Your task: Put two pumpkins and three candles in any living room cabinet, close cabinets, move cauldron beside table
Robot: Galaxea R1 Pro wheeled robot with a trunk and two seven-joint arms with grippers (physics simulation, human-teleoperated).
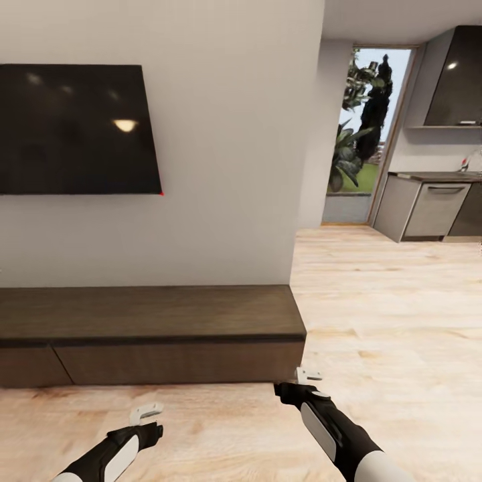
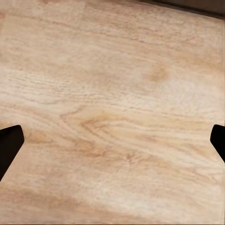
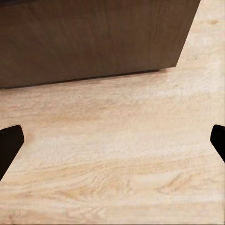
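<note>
Head view: one cabinet point(image 1: 150, 335), long and dark brown, runs left-right across the lower middle of the frame under a wall TV point(image 1: 77, 128), drawer fronts all flush. Two tools sit low in frame: the left tool point(image 1: 146, 413) at lower left, the right tool point(image 1: 308, 376) just off the cabinet's right corner, so I'd say the right arm is nearer.

Left wrist view: bare wood floor point(image 2: 112, 117), two dark fingertips point(image 2: 9, 143) spread wide, nothing held.

Right wrist view: fingertips point(image 3: 9, 143) spread wide too, empty, cabinet end straight ahead across the upper frame.

cabinet point(image 1: 147, 335): left end cut by head-view edge | television point(image 1: 73, 127): left side cut off
</note>
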